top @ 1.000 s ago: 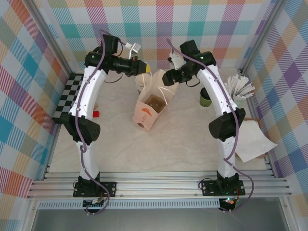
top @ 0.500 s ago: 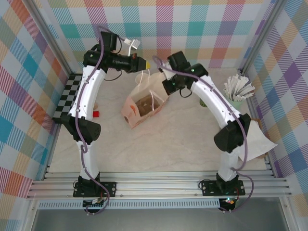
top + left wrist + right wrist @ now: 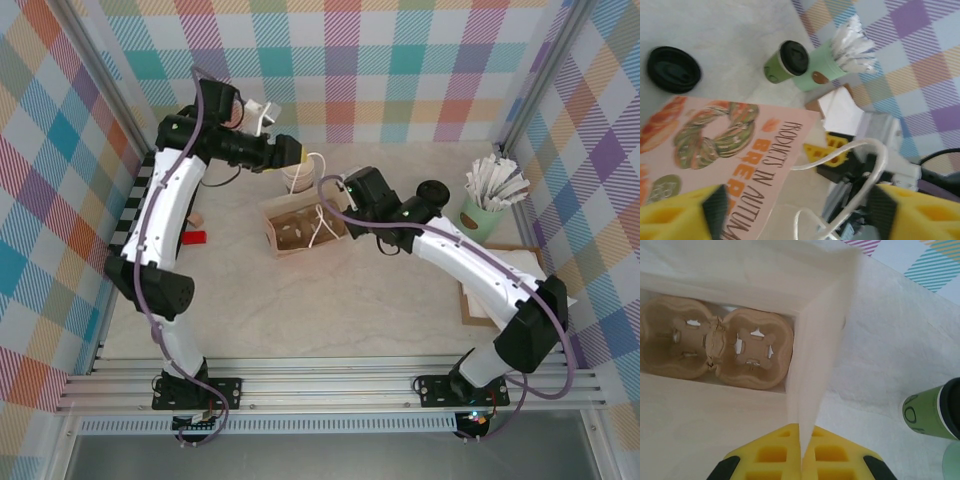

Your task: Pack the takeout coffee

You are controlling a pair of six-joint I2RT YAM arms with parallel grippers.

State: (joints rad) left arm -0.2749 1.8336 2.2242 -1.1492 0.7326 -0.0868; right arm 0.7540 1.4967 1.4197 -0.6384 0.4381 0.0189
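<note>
Bag [image 3: 300, 228] now further left; right hand [image 3: 801, 432] clamps its wall, left hand [image 3: 795, 210] released; coffee cup [image 3: 925, 412] stands upright, right of right hand.

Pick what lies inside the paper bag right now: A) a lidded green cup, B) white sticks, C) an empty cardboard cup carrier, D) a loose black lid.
C: the right wrist view looks down into the paper bag at a brown cardboard cup carrier with both holders empty, while the green cup stands outside on the table.
</note>
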